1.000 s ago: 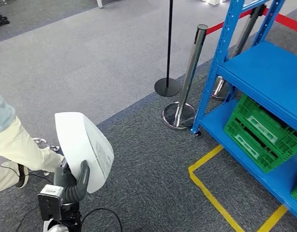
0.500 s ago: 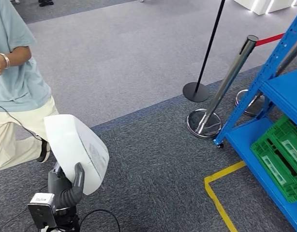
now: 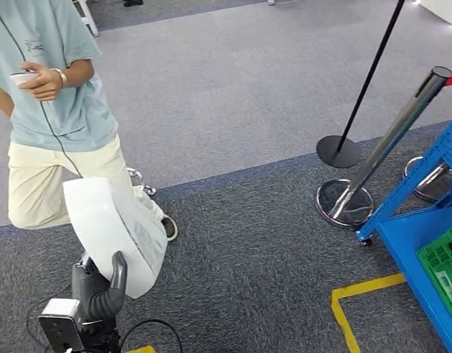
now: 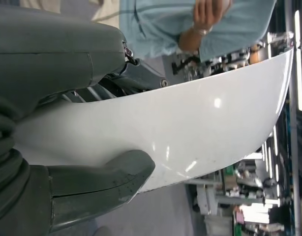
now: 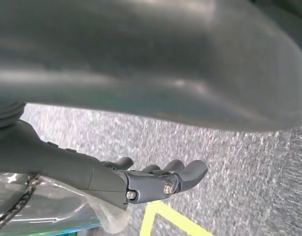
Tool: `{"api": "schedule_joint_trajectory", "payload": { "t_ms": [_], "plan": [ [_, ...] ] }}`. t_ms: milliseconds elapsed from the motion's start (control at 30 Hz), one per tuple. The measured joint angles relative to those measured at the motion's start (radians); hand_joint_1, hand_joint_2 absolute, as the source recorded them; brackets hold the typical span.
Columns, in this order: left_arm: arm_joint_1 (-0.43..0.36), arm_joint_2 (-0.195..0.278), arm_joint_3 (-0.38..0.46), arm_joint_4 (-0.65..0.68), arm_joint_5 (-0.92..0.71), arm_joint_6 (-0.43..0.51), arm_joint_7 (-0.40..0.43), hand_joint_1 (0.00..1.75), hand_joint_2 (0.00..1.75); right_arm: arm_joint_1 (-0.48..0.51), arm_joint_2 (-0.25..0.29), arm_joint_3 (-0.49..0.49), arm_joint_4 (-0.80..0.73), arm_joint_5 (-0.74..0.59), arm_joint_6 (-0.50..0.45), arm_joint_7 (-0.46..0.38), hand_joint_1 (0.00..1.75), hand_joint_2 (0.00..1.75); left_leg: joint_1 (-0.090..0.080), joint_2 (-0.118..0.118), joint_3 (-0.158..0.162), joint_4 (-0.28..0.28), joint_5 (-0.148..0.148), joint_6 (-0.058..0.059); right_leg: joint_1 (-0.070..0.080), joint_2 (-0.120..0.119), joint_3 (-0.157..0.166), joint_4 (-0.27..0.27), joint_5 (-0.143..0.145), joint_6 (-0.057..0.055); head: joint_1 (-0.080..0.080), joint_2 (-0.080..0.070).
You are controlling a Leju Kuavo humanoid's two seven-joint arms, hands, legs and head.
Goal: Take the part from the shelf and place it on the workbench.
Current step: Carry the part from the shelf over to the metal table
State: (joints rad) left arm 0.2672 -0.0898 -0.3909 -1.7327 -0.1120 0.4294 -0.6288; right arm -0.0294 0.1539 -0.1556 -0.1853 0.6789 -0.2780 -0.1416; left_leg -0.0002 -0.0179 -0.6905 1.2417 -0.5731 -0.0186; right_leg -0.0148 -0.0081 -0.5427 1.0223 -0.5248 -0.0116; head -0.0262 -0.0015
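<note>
Left hand (image 3: 99,290) sits low at the near edge of the head view, thumb up across the face of a white curved part (image 3: 115,232) and the darker fingers behind it, so the part is clasped and stands up out of the hand above the grey carpet (image 3: 241,243). A printed label shows on the part's right face. From the left wrist camera the same part (image 4: 201,123) runs as a long glossy white shell between the thick grey thumb and the fingers (image 4: 142,78). Right hand (image 5: 157,179) hangs over the carpet with its fingers loosely curved and apart, nothing in them, a yellow floor-tape line (image 5: 168,219) beneath. Just behind the part sits a person (image 3: 51,103) in a pale blue shirt and cream trousers. Yellow tape (image 3: 363,294) marks a corner to the right, near the blue shelf (image 3: 412,235) holding a green crate (image 3: 443,268). Beyond stand a chrome stanchion (image 3: 379,154) and a black post (image 3: 368,81).
</note>
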Motion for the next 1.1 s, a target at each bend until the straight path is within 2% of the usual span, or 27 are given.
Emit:
{"api": "schedule_joint_trajectory", "payload": {
  "t_ms": [33, 67, 100, 133, 200, 267, 333, 367, 400, 467, 500, 533, 567, 600, 633, 667, 700, 767, 800, 833, 867, 900, 967, 1000, 1033, 1067, 1100],
  "plan": [
    [0.000, 0.000, 0.000, 0.000, 0.001, 0.001, 0.000, 1.75, 1.75, 0.000, 0.000, 0.000, 0.000, -0.001, -0.001, 0.000, 0.00, 0.00, 0.001, 0.005, -0.022, 0.046, -0.013, 0.000, 0.003, -0.014, 0.001, 0.000, -0.002, -0.002, 0.000, 0.000],
    [0.001, 0.000, 0.000, 0.000, 0.002, 0.002, 0.000, 1.75, 1.75, 0.000, 0.000, 0.000, 0.000, -0.001, -0.002, 0.000, 0.00, 0.00, 0.001, 0.008, -0.027, 0.058, -0.008, 0.002, 0.005, -0.028, 0.002, 0.000, -0.003, -0.003, 0.000, 0.000],
    [0.001, 0.000, 0.000, 0.000, 0.003, 0.003, 0.000, 1.75, 1.75, -0.001, 0.000, 0.000, 0.000, -0.001, -0.002, 0.000, 0.00, 0.00, 0.000, 0.011, -0.011, 0.028, 0.016, 0.006, 0.008, -0.041, 0.004, 0.000, -0.005, -0.004, 0.000, 0.000],
    [0.001, 0.000, 0.000, 0.000, 0.004, 0.003, 0.000, 1.75, 1.75, -0.002, 0.001, 0.000, 0.000, -0.001, -0.002, 0.000, 0.00, 0.00, -0.004, 0.021, 0.021, -0.033, 0.050, 0.014, 0.010, -0.053, 0.007, 0.000, -0.007, -0.004, 0.000, 0.000],
    [-0.002, 0.000, -0.001, 0.000, 0.004, 0.003, -0.001, 1.75, 1.75, -0.004, 0.003, 0.000, 0.000, 0.000, -0.002, 0.000, 0.00, 0.00, -0.019, 0.068, 0.088, -0.164, 0.095, 0.034, 0.014, -0.076, 0.012, 0.000, -0.012, -0.001, 0.000, 0.000],
    [-0.006, 0.000, -0.003, 0.000, 0.000, 0.001, 0.001, 1.75, 1.75, -0.005, 0.004, 0.000, 0.000, 0.003, 0.000, 0.000, 0.00, 0.00, -0.032, 0.095, 0.111, -0.215, 0.099, 0.046, 0.017, -0.097, 0.014, -0.001, -0.016, 0.005, 0.000, 0.000],
    [-0.011, 0.002, -0.004, 0.000, -0.007, -0.003, 0.011, 1.75, 1.75, -0.009, 0.007, 0.001, -0.001, 0.002, 0.004, -0.003, 0.00, 0.00, -0.031, 0.073, 0.112, -0.228, 0.105, 0.052, 0.017, -0.119, 0.017, -0.005, -0.020, 0.012, -0.001, 0.000],
    [-0.015, 0.002, -0.004, 0.000, -0.011, -0.003, 0.017, 1.75, 1.75, -0.010, 0.008, 0.001, -0.002, -0.002, 0.005, -0.007, 0.00, 0.00, -0.028, 0.061, 0.117, -0.239, 0.110, 0.055, 0.016, -0.110, 0.017, 0.000, -0.027, 0.016, 0.000, 0.000],
    [-0.021, 0.001, -0.004, 0.000, -0.013, -0.004, 0.023, 1.75, 1.75, -0.011, 0.010, 0.001, -0.002, -0.008, 0.006, -0.012, 0.00, 0.00, -0.024, 0.048, 0.122, -0.249, 0.116, 0.058, 0.015, -0.087, 0.009, 0.019, -0.041, 0.020, 0.002, 0.000],
    [-0.037, -0.001, -0.002, 0.000, -0.016, -0.004, 0.033, 1.75, 1.75, -0.012, 0.010, 0.001, -0.003, -0.017, 0.009, -0.019, 0.00, 0.00, -0.018, 0.025, 0.127, -0.258, 0.122, 0.062, 0.011, -0.024, -0.036, 0.117, -0.091, 0.027, 0.006, 0.000],
    [-0.044, -0.002, 0.000, 0.000, -0.016, -0.004, 0.039, 1.75, 1.75, -0.012, 0.011, 0.000, -0.003, -0.022, 0.011, -0.020, 0.00, 0.00, -0.017, 0.012, 0.126, -0.258, 0.123, 0.063, 0.008, -0.006, -0.069, 0.182, -0.116, 0.029, 0.007, 0.000],
    [-0.048, -0.002, 0.002, 0.000, -0.018, -0.004, 0.044, 1.75, 1.75, -0.011, 0.011, -0.001, -0.003, -0.026, 0.012, -0.020, 0.00, 0.00, -0.017, -0.001, 0.126, -0.257, 0.123, 0.063, 0.006, 0.001, -0.097, 0.232, -0.129, 0.033, 0.007, 0.000],
    [-0.050, -0.003, 0.005, 0.000, -0.020, -0.004, 0.049, 1.75, 1.75, -0.009, 0.010, -0.002, -0.003, -0.029, 0.012, -0.021, 0.00, 0.00, -0.016, -0.016, 0.126, -0.256, 0.122, 0.062, 0.004, 0.004, -0.113, 0.252, -0.124, 0.036, 0.006, 0.000],
    [-0.051, -0.004, 0.007, 0.000, -0.023, -0.004, 0.052, 1.75, 1.75, -0.008, 0.010, -0.003, -0.003, -0.031, 0.014, -0.022, 0.00, 0.00, -0.014, -0.030, 0.126, -0.253, 0.121, 0.060, 0.002, 0.006, -0.111, 0.235, -0.100, 0.039, 0.006, 0.000],
    [-0.051, -0.005, 0.009, 0.000, -0.027, -0.004, 0.055, 1.75, 1.75, -0.007, 0.010, -0.004, -0.003, -0.032, 0.021, -0.023, 0.00, 0.00, -0.011, -0.044, 0.127, -0.249, 0.119, 0.056, -0.001, 0.012, -0.092, 0.185, -0.062, 0.043, 0.006, 0.000],
    [-0.050, -0.006, 0.010, 0.000, -0.031, -0.003, 0.057, 1.75, 1.75, -0.006, 0.011, -0.004, -0.003, -0.031, 0.029, -0.022, 0.00, 0.00, -0.008, -0.057, 0.126, -0.243, 0.115, 0.050, -0.006, 0.030, -0.066, 0.123, -0.029, 0.049, 0.006, 0.000],
    [-0.050, -0.006, 0.012, 0.000, -0.035, -0.002, 0.059, 1.75, 1.75, -0.006, 0.012, -0.004, -0.002, -0.029, 0.039, -0.019, 0.00, 0.00, -0.006, -0.069, 0.122, -0.233, 0.110, 0.043, -0.011, 0.055, -0.040, 0.066, -0.008, 0.052, 0.008, 0.000],
    [-0.047, -0.009, 0.014, 0.000, -0.036, 0.000, 0.060, 1.75, 1.75, -0.007, 0.016, -0.004, -0.002, -0.017, 0.051, -0.001, 0.00, 0.00, -0.004, -0.090, 0.111, -0.218, 0.106, 0.030, -0.015, 0.090, -0.013, 0.017, -0.001, 0.049, 0.010, 0.000],
    [-0.044, -0.010, 0.016, 0.001, -0.033, -0.001, 0.059, 1.75, 1.75, -0.009, 0.019, -0.004, -0.002, -0.009, 0.052, 0.012, 0.00, 0.00, -0.003, -0.100, 0.105, -0.214, 0.107, 0.025, -0.012, 0.089, -0.010, 0.014, -0.003, 0.043, 0.011, 0.000],
    [-0.041, -0.011, 0.018, 0.001, -0.029, -0.003, 0.058, 1.75, 1.75, -0.013, 0.021, -0.004, -0.002, -0.002, 0.051, 0.024, 0.00, 0.00, -0.001, -0.108, 0.102, -0.214, 0.108, 0.021, -0.011, 0.077, -0.010, 0.016, -0.002, 0.036, 0.010, 0.000],
    [-0.038, -0.012, 0.020, 0.001, -0.025, -0.005, 0.056, 1.75, 1.75, -0.018, 0.023, -0.003, -0.004, 0.003, 0.050, 0.033, 0.00, 0.00, -0.001, -0.099, 0.098, -0.209, 0.105, 0.017, -0.010, 0.067, -0.008, 0.015, -0.001, 0.030, 0.009, 0.000],
    [-0.039, -0.013, 0.022, 0.002, -0.022, -0.007, 0.053, 1.75, 1.75, -0.022, 0.026, -0.003, -0.006, 0.006, 0.048, 0.037, 0.00, 0.00, -0.002, -0.077, 0.089, -0.191, 0.094, 0.013, -0.010, 0.055, -0.006, 0.013, 0.000, 0.023, 0.006, 0.000],
    [-0.040, -0.016, 0.025, 0.004, -0.018, -0.008, 0.046, 1.75, 1.75, -0.030, 0.029, -0.003, -0.008, 0.008, 0.044, 0.041, 0.00, 0.00, -0.003, -0.018, 0.045, -0.098, 0.047, 0.006, -0.007, 0.027, -0.002, 0.011, -0.002, 0.012, 0.000, 0.000],
    [-0.040, -0.018, 0.028, 0.004, -0.016, -0.008, 0.041, 1.75, 1.75, -0.031, 0.029, -0.003, -0.009, 0.010, 0.040, 0.041, 0.00, 0.00, -0.002, -0.002, 0.013, -0.030, 0.018, 0.004, -0.004, 0.011, -0.001, 0.010, -0.004, 0.008, -0.002, 0.000],
    [-0.037, -0.019, 0.032, 0.005, -0.016, -0.008, 0.036, 1.75, 1.75, -0.031, 0.029, -0.003, -0.009, 0.013, 0.037, 0.040, 0.00, 0.00, -0.001, 0.005, -0.016, 0.028, -0.003, 0.003, -0.001, -0.004, 0.001, 0.011, -0.007, 0.006, -0.002, 0.000],
    [-0.033, -0.020, 0.036, 0.005, -0.018, -0.008, 0.033, 1.75, 1.75, -0.029, 0.029, -0.003, -0.009, 0.016, 0.033, 0.035, 0.00, 0.00, 0.000, 0.007, -0.033, 0.061, -0.007, 0.005, 0.002, -0.020, 0.003, 0.011, -0.010, 0.004, -0.002, 0.000],
    [-0.028, -0.021, 0.041, 0.005, -0.020, -0.008, 0.032, 1.75, 1.75, -0.026, 0.029, -0.003, -0.009, 0.019, 0.030, 0.030, 0.00, 0.00, -0.001, 0.009, -0.032, 0.057, 0.008, 0.009, 0.005, -0.034, 0.006, 0.011, -0.013, 0.003, -0.002, 0.000]
  ]
}}
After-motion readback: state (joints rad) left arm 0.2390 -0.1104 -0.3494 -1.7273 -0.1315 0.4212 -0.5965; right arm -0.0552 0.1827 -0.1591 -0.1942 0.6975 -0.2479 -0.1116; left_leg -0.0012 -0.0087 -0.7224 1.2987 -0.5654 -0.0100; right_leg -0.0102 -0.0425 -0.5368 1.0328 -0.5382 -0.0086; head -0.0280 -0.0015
